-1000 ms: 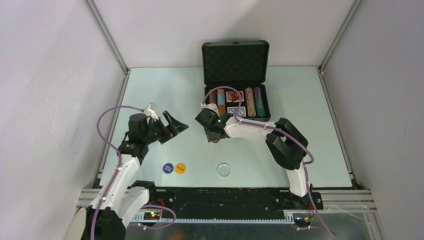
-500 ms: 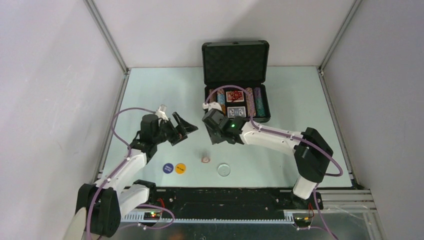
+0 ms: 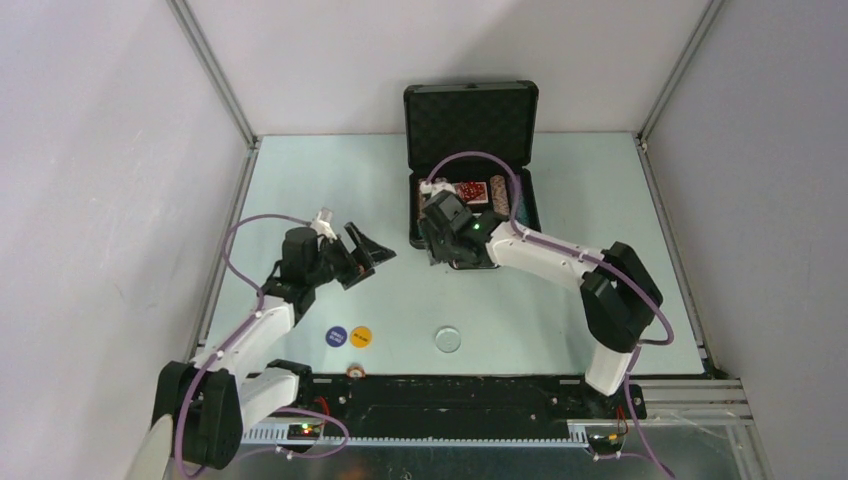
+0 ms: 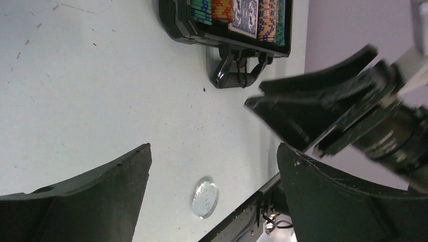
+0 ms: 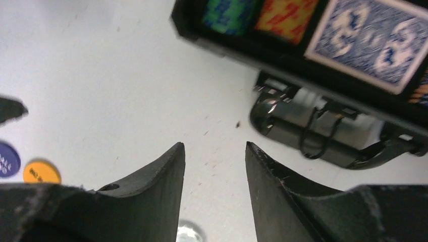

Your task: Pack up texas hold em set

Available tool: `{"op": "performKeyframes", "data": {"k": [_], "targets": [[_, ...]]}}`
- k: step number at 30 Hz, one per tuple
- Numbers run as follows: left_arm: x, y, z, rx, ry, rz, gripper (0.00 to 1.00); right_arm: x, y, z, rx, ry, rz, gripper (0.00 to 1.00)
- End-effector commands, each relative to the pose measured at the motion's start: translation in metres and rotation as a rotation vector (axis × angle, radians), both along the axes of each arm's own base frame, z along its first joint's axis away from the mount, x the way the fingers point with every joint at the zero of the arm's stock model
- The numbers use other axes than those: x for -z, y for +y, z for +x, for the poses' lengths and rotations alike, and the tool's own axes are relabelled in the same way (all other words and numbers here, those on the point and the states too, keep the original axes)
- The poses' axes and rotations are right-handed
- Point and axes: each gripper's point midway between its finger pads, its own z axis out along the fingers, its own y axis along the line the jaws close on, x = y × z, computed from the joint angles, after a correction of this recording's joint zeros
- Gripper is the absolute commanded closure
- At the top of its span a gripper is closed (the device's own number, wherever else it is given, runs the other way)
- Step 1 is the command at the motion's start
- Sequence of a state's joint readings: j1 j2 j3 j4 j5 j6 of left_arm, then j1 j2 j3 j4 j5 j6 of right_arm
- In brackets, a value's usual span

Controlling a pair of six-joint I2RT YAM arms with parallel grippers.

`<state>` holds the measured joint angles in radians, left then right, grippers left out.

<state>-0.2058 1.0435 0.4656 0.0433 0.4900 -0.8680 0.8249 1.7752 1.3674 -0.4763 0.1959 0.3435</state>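
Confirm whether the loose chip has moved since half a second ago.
Yes. The loose chip has gone left and nearer, from beside the clear button to the table edge just below the orange button.

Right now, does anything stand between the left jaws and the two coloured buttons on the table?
Nothing visible does: only bare table separates the open left gripper from the purple button and the yellow button beside it.

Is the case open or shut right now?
Open. The case has its lid standing up, foam lining exposed, and chips and a card deck show inside.
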Motion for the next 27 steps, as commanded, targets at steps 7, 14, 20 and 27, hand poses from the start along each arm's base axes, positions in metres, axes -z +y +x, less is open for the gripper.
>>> {"op": "performKeyframes", "data": {"k": [7,14,20,27], "targets": [[-0.018,0.019,0.007,-0.064,-0.067,0.03,0.02,0.001,0.016,-0.053,-0.076,0.013,0.02,0.48],[-0.038,0.045,0.011,-0.13,-0.097,0.054,0.02,-0.017,0.052,-0.125,-0.378,0.02,0.134,0.44],[-0.067,0.081,0.013,-0.21,-0.132,0.085,0.02,-0.013,0.1,-0.199,-0.715,0.057,0.218,0.43],[-0.093,0.125,0.016,-0.318,-0.152,0.094,0.02,0.014,0.146,-0.234,-0.832,0.043,0.309,0.43]]}}
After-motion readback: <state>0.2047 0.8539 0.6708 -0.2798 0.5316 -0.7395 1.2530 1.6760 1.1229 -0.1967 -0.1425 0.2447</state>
